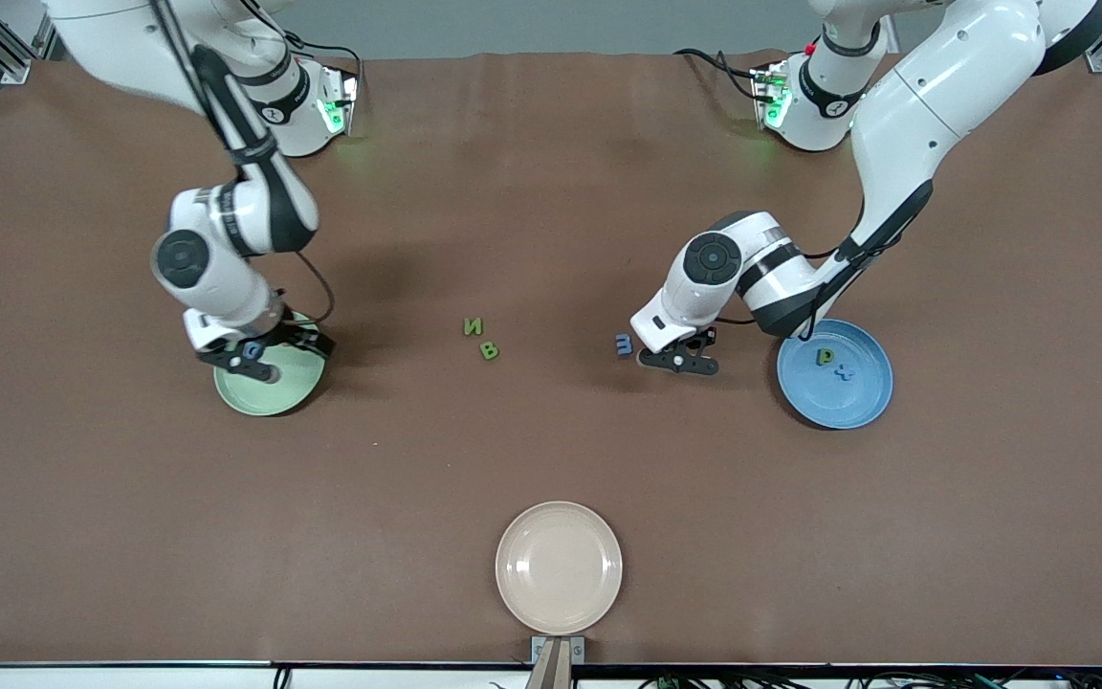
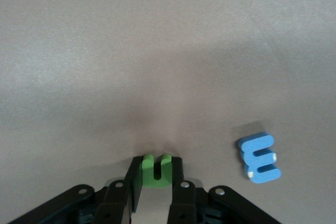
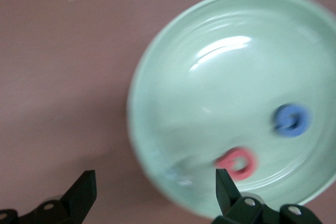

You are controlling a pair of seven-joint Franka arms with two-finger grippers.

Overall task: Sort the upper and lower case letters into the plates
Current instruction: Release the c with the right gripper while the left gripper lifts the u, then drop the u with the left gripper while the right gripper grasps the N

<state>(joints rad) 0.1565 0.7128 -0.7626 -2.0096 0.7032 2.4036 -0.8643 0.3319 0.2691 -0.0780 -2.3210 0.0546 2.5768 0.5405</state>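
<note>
A pale green plate [image 1: 274, 392] lies flat on the brown table toward the right arm's end, holding a blue ring-shaped letter [image 3: 291, 120] and a red ring-shaped letter [image 3: 237, 162] side by side. A medium blue plate [image 1: 862, 402] lies flat toward the left arm's end, with a green letter P [image 1: 826, 357] and a blue plus-shaped piece [image 1: 844, 373] just beside it. Between the plates, on the bare table, a green N [image 1: 473, 326] and a green B [image 1: 489, 351] lie close together; a blue E [image 2: 259, 157] lies nearer the blue plate. A green U [image 2: 156, 171] lies flat, pinched in the left gripper [image 2: 156, 190].
</note>
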